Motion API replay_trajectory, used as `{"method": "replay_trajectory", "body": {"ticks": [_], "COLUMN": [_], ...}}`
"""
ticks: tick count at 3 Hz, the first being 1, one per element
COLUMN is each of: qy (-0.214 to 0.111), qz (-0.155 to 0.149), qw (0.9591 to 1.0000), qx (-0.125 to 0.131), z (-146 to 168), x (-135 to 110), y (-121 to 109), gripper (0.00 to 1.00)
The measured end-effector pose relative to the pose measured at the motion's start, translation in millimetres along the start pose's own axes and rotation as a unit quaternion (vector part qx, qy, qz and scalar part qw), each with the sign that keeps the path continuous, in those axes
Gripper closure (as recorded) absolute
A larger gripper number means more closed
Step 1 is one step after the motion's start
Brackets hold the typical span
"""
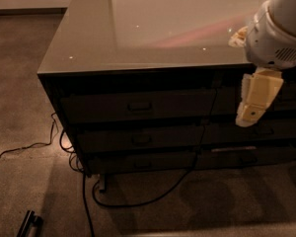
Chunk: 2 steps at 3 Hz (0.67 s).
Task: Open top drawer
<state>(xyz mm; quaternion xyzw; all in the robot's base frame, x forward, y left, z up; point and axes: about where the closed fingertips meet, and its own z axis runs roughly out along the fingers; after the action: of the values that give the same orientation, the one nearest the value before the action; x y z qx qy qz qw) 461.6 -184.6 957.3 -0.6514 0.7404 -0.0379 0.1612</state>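
A cable (210, 112) hangs to the left of the gripper (250, 115).

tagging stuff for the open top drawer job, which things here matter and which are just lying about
For the job:
top drawer, shut
its pull
pincer, hanging off to the right, in front of the right-hand drawers

Lying about:
middle drawer
bottom drawer
black cable
thin wire
dark bar
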Motion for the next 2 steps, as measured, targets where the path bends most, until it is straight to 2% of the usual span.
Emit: {"method": "replay_trajectory", "body": {"ticks": [1,2], "qy": [-0.037,-0.063], "qz": [0.003,-0.015], "qw": [0.9993,0.9979], "qx": [0.0,0.001], "z": [23.1,56.3], "x": [-1.4,-14.5], "y": [-0.2,-13.7], "gripper": [0.0,0.0]}}
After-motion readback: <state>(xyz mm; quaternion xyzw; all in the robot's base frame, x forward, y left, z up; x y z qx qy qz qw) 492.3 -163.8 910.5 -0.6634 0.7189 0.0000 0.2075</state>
